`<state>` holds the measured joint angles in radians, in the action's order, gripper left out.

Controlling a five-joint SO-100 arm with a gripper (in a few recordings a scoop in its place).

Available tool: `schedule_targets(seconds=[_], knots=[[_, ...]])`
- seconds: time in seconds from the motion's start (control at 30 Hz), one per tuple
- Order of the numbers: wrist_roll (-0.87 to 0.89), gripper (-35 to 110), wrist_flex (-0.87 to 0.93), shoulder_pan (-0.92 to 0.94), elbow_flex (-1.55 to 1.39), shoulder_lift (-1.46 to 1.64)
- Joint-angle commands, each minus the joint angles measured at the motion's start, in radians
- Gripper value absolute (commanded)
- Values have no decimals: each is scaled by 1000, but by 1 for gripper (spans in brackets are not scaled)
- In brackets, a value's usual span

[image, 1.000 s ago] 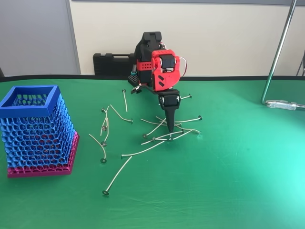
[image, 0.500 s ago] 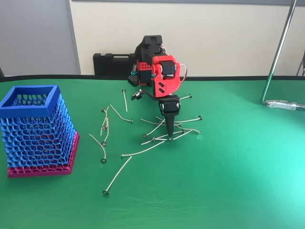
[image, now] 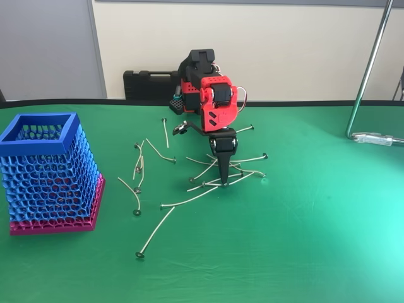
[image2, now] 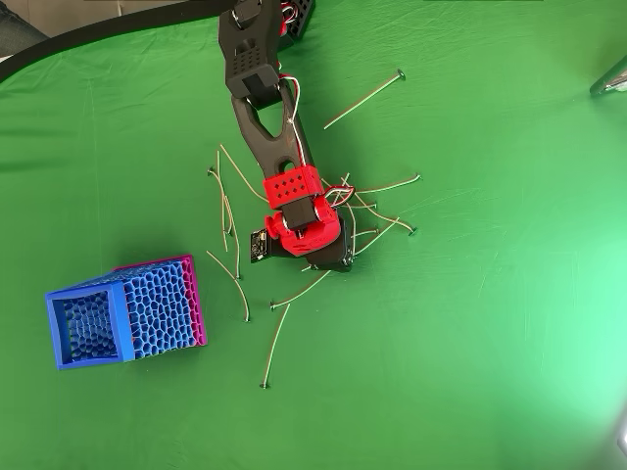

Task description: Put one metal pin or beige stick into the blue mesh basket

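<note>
The blue mesh basket [image: 47, 170] [image2: 157, 313] stands at the left on its pink base, with nothing visible inside. Several beige sticks with grey disc heads lie scattered on the green cloth. One lies apart at the front [image: 154, 233] [image2: 277, 343]. My gripper [image: 223, 180] points down at a slight tilt into the crossed pile of sticks [image: 205, 184], tips at the cloth. From the fixed view the black fingers narrow to a single point, so any gap or hold is hidden. In the overhead view the red wrist housing [image2: 299, 201] covers them.
A black case [image: 151, 85] sits against the back wall behind the arm. A metal stand pole [image: 369, 69] with a clamp foot [image: 379, 139] rises at the right. The cloth's far edge runs just behind the arm's base.
The gripper has come down a little into the stick pile and the wrist has turned slightly. The sticks and the basket lie as before.
</note>
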<state>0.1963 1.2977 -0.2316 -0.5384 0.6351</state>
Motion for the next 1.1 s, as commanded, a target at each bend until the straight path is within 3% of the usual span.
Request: schedule_targets(seconds=[0.0, 1.07], knots=[[-9, 14, 5, 8, 43, 3], [-49, 0, 21, 9, 66, -15]])
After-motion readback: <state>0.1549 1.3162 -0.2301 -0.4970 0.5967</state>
